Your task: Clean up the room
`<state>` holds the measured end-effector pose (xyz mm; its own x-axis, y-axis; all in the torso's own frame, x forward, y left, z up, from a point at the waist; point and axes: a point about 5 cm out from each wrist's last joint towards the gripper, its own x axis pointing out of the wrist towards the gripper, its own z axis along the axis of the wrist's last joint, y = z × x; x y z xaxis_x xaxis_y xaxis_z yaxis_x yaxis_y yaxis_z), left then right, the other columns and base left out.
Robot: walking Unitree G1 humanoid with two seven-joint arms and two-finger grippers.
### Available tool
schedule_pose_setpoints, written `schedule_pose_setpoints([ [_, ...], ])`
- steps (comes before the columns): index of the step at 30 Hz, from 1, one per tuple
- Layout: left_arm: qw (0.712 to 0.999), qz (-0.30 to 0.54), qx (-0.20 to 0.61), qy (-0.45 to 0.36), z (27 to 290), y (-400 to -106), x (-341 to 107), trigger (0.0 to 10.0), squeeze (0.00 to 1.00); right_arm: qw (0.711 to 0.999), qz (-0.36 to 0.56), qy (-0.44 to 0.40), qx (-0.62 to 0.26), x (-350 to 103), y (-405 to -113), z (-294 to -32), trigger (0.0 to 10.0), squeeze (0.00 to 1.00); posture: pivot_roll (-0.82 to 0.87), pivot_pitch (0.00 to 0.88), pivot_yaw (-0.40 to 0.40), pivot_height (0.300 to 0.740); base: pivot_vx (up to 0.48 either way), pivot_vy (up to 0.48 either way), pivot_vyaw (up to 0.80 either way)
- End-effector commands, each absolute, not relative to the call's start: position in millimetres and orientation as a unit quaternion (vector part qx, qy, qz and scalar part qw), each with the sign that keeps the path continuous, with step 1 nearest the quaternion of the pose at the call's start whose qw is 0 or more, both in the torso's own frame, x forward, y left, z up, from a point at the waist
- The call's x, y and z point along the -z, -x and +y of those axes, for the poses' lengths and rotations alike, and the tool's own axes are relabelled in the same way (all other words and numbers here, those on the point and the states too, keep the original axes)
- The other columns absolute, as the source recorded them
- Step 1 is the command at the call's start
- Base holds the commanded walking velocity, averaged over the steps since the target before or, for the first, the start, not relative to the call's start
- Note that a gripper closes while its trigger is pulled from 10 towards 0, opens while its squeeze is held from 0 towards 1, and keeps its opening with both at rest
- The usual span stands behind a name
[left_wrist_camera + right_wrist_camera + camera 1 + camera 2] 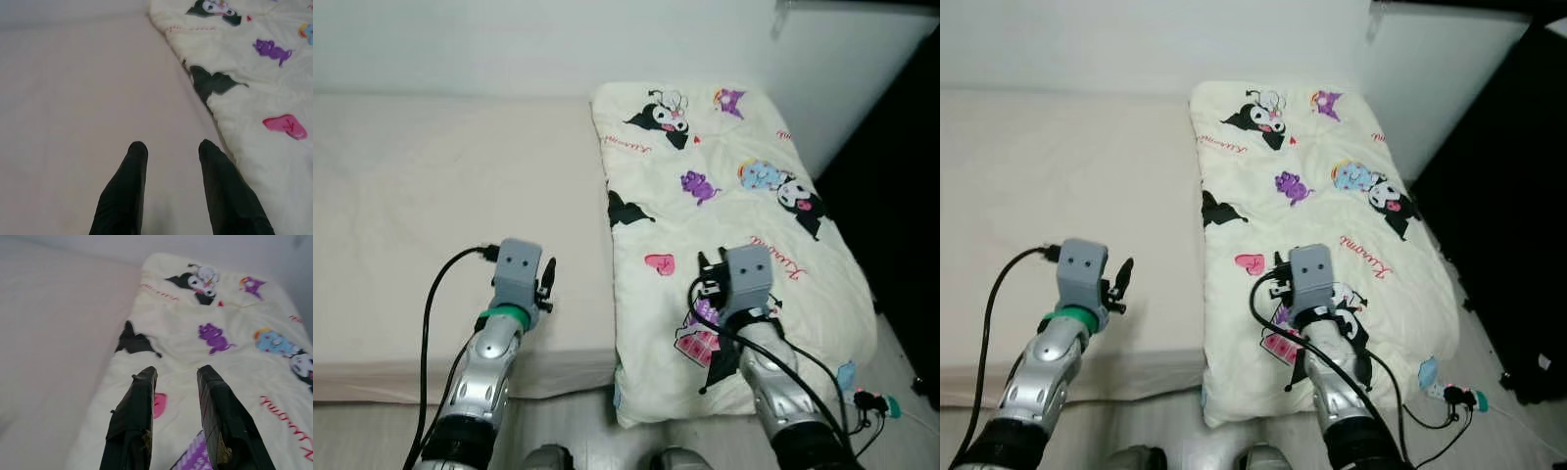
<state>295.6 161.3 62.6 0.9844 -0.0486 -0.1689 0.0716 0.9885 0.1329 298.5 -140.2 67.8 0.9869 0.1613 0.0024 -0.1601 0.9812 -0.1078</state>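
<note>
A folded cream quilt (715, 196) printed with cartoon characters lies on the right part of a bed with a pale beige sheet (440, 196). Its near end hangs over the bed's front edge. My right gripper (177, 374) hovers open above the quilt's near half, over a pink heart print (159, 404), holding nothing. My left gripper (168, 147) is open above the bare sheet, just left of the quilt's edge (205, 98). Both arms reach forward from the bottom of the head views, the left wrist (517, 277) and right wrist (744, 279) level with each other.
A white wall (558, 44) runs behind the bed. To the right stands a dark cabinet or doorway (901, 166). A small teal and black cable item (1454, 395) lies on the floor at the right of the bed's front edge.
</note>
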Motion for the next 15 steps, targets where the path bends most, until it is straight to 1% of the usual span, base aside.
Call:
schedule_pose_setpoints([
  [1, 0.993, 0.095, 0.035, -0.058, 159, -291, -55, 10.0, 0.0, 0.995, 0.012, 0.056, -0.08, -58, -294, -140, 10.0, 0.0, 0.01, 0.0, -0.034, 0.74, 0.0, 0.0, 0.0],
  [5, 0.994, 0.083, 0.032, -0.059, 156, -293, -55, 10.0, 0.0, 0.995, 0.02, 0.04, -0.089, -51, -291, -132, 10.0, 0.0, 0.0, 0.0, -0.025, 0.74, 0.0, 0.0, 0.0],
  [15, 0.994, 0.074, 0.043, -0.068, 151, -296, -58, 10.0, 0.0, 0.996, 0.01, 0.031, -0.083, -51, -294, -128, 10.0, 0.0, 0.0, 0.0, -0.009, 0.74, 0.0, 0.0, 0.0],
])
